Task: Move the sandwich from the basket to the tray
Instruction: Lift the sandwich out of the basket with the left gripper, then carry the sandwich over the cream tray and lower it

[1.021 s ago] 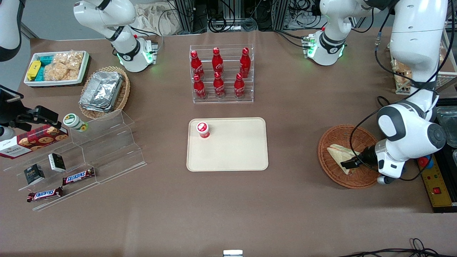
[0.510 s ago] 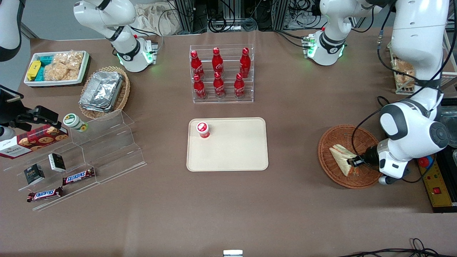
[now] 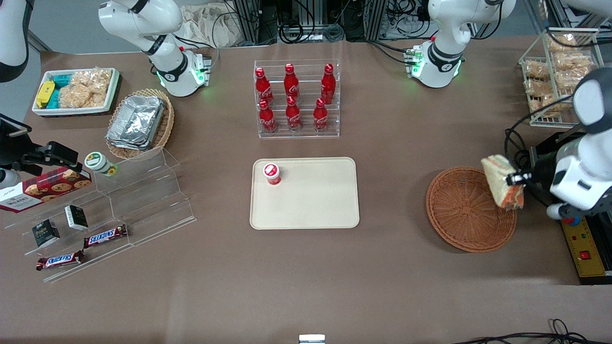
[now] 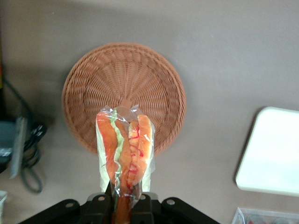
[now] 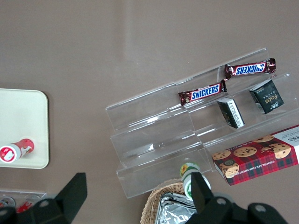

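Observation:
My left gripper (image 3: 514, 179) is shut on the sandwich (image 3: 501, 181), a wrapped wedge with cream bread and orange-red filling, and holds it in the air above the rim of the round orange-brown basket (image 3: 466, 210) at the working arm's end. In the left wrist view the sandwich (image 4: 124, 151) hangs from the gripper (image 4: 122, 205) with its cut edge showing, over the empty basket (image 4: 124, 88). The beige tray (image 3: 315, 205) lies at the table's middle; its corner (image 4: 271, 154) shows in the wrist view.
A small red-capped cup (image 3: 272, 173) stands on the tray. A clear rack of red bottles (image 3: 296, 98) is farther from the front camera than the tray. A wire rack of snack bags (image 3: 554, 76) and a yellow control box (image 3: 585, 248) flank the working arm.
The gripper closed on the sandwich in the basket, then lifted it up and out toward the working arm's end. The basket is now empty.

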Robot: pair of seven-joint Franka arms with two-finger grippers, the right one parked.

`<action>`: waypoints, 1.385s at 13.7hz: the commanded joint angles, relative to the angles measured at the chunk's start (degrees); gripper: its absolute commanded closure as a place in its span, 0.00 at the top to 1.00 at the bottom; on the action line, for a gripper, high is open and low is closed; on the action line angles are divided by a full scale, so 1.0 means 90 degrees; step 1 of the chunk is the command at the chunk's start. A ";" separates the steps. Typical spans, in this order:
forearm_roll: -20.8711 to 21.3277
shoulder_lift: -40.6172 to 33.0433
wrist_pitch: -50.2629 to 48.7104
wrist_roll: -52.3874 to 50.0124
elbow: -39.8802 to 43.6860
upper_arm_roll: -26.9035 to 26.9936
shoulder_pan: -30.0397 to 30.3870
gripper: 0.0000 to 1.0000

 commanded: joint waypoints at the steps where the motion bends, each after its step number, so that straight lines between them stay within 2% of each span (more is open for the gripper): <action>1: 0.0210 -0.0367 -0.0779 -0.0325 0.0458 -0.0234 -0.0138 0.06; 4: 0.0288 -0.0759 -0.1629 -0.1348 0.0897 -0.0799 -0.0489 0.06; 8: 0.0269 -0.0633 -0.1544 -0.3399 0.0938 -0.1960 -0.0939 0.05; 10: 0.0259 -0.0244 -0.1039 -0.3985 0.0909 -0.2488 -0.0959 0.05; 13: 0.0288 0.0585 -0.0014 -0.4612 0.0850 -0.2958 -0.0959 0.06; 17: 0.0366 0.1650 0.1228 -0.4682 0.0713 -0.3066 -0.1008 0.06; 19: 0.0785 0.2226 0.1765 -0.4750 0.0694 -0.3047 -0.1339 0.06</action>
